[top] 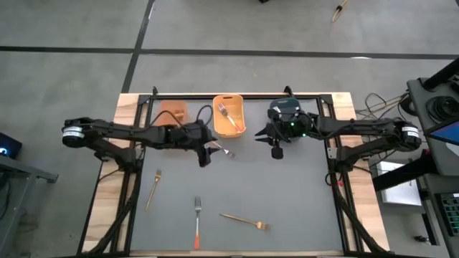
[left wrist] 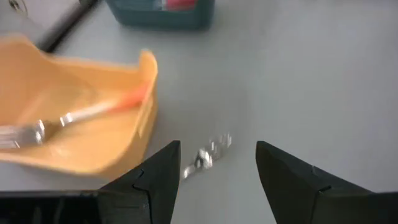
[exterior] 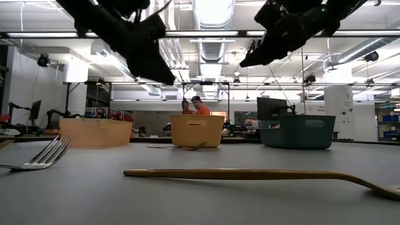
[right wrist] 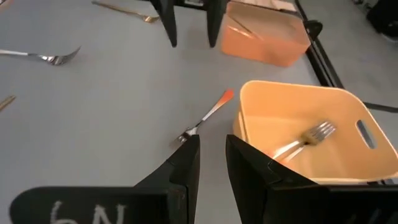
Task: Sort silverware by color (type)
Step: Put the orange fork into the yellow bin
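An orange-handled fork (top: 224,150) lies flat on the grey table, beside the yellow bin's (top: 229,129) near wall. My left gripper (top: 209,155) hovers open just left of it, and the fork's silver tines (left wrist: 208,154) show on the table beyond the gap between its fingers. My right gripper (top: 277,150) hangs in front of the teal bin (top: 285,107); it is open by a narrow gap (right wrist: 212,142), with nothing in it. Another orange-handled fork (right wrist: 305,140) lies inside the yellow bin. Two gold forks (top: 153,188) (top: 245,221) and an orange-handled one (top: 196,223) lie flat nearer the front edge.
Three bins stand in a row at the table's far edge: an orange one (top: 173,110) on the left, the yellow one in the middle, the teal one on the right. Something red-pink (left wrist: 180,3) shows in the teal bin. People stand in the room behind (exterior: 194,106).
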Available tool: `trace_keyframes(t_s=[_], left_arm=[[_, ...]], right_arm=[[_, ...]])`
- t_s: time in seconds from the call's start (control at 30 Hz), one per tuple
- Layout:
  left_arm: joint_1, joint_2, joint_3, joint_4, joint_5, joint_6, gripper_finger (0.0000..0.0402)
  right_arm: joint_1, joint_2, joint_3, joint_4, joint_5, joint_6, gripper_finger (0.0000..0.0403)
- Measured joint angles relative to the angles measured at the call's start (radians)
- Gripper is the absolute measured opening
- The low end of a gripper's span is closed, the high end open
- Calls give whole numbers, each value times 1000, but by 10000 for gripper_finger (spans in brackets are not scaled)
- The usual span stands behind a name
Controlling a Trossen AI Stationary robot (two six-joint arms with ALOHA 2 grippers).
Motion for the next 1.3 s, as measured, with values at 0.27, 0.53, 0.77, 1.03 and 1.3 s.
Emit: trace_keyframes(t_s=[0.27,0.53,0.77,1.03,1.3], left_arm=[[-8,129,20,-126,-60,-27,190],[-10,270,33,-120,-63,32,190],[-8,372,98,-116,-134,105,190],[-1,431,145,-112,-190,172,190],[5,443,143,-115,-184,190,190]], right_arm=[[0,-54,0,-52,0,2,68],[0,-54,-2,-59,0,8,68],[0,-52,-2,-58,0,7,68],[0,-52,-2,-58,0,4,68],[0,-50,-2,-58,0,15,68]])
